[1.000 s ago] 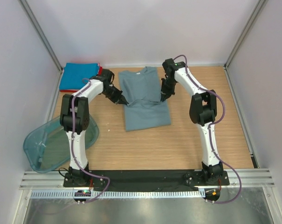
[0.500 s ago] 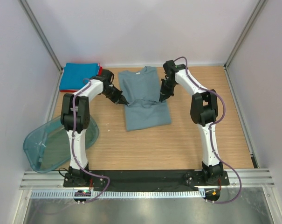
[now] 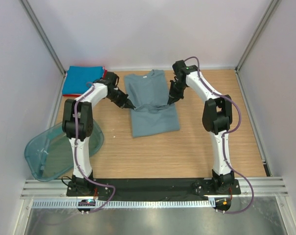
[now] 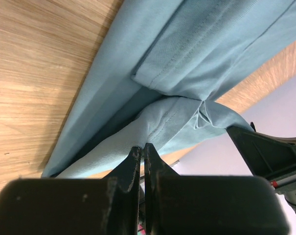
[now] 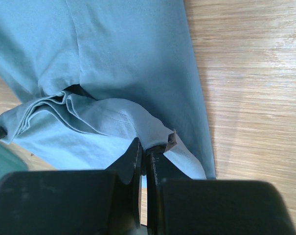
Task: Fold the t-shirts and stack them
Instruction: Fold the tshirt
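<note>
Grey-blue tee (image 3: 152,117) lies mid-desk (image 3: 196,147), part folded, pinched up in a ridge across its middle; I judge the final fold and the stacking are left. Bright blue tee (image 3: 81,81) sits folded at the far-left corner; red tee (image 3: 105,73) peeks out beneath it. Left pincer (image 3: 129,105) clamped on the ridge's left end; right pincer (image 3: 170,102) clamped on its right end; both arms reach forward, wrists angled inward.

The spread t-shirt (image 3: 152,105) lies on the table (image 3: 196,147), centre-back; the folded t-shirts (image 3: 81,81) sit stacked in the far-left corner, left of it; the tub (image 3: 42,159) rests near-left, before the stack.
</note>
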`<state>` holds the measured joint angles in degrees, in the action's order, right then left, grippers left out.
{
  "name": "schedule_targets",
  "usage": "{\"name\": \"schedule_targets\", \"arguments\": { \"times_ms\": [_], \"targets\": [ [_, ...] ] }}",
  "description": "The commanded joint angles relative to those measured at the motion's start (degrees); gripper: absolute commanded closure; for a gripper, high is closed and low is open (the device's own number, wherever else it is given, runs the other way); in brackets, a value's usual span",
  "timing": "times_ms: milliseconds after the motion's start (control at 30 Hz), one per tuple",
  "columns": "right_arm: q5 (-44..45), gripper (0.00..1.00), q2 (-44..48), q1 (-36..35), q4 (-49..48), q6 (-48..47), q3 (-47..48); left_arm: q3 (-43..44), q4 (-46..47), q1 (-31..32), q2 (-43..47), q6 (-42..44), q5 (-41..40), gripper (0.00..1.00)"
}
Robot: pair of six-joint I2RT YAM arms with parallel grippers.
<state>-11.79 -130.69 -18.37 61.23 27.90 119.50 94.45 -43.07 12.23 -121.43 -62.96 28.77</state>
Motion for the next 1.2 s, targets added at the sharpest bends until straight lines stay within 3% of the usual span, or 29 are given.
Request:
{"name": "schedule_targets", "arguments": {
  "times_ms": [0,733,1167],
  "targets": [
    [-0.25,0.99,3.78,0.09,0.47,-0.57,0.73,-0.06,1.15,-0.45,4.35,0.03,2.52,1.0],
    [0.19,0.99,5.63,0.0,2.14,-0.39,0.2,-2.87,0.7,-0.8,7.17,0.03,1.28,1.0],
    [0.72,0.99,5.1,0.18,-3.22,1.19,0.56,-2.78,3.95,-1.77,6.2,-1.46,1.98,1.0]
  ]
}}
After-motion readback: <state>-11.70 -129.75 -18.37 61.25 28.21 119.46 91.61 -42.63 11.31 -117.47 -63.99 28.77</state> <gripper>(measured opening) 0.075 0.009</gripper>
